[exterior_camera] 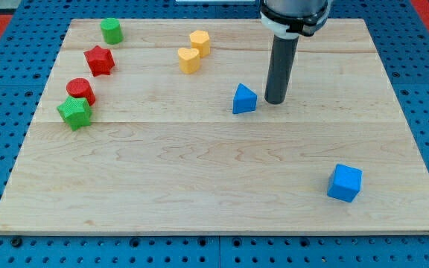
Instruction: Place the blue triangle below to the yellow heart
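**Our tip stands just beside the blue triangle**

We take the blue triangle [244,100] as our landmark; it sits near the middle of the wooden board [199,186]. Our tip [275,102] rests on the board just to the view's right of it, close by, though we cannot tell if the two touch. We carry no jaws, only the straight dark rod, so there is nothing to spread or pinch, and it grips nothing.

The yellow heart [188,60] lies up and to the view's left of the triangle, with a yellow hexagon [199,42] just beyond it, touching or nearly so. Far to the triangle's left we see a red star [99,60], a red cylinder [81,91] and a green star [74,112], the last two pressed together. A green cylinder [111,30] sits toward the board's top left corner. A blue cube [345,182] lies well apart from the triangle, down and to the view's right.
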`<state>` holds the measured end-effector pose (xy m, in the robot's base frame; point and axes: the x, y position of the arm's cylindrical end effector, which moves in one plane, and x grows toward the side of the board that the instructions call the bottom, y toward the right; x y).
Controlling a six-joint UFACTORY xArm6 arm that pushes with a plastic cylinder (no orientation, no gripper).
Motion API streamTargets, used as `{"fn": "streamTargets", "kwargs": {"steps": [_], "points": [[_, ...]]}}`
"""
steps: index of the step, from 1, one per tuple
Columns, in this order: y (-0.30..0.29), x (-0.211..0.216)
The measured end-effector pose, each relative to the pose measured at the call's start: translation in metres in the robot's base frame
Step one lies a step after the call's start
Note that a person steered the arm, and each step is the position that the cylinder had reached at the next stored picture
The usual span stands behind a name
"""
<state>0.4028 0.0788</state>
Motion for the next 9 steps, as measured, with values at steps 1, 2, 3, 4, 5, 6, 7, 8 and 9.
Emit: {"fn": "streamTargets", "kwargs": {"steps": [1,2,3,4,5,6,7,8,9], "points": [[-0.065,0.004],[-0.119,0.004],[-0.104,0.031],[-0.146,0.042],[-0.162,0.029],[-0.176,-0.005],[-0.159,-0.034],[-0.157,-0.056],[-0.157,-0.043]]}}
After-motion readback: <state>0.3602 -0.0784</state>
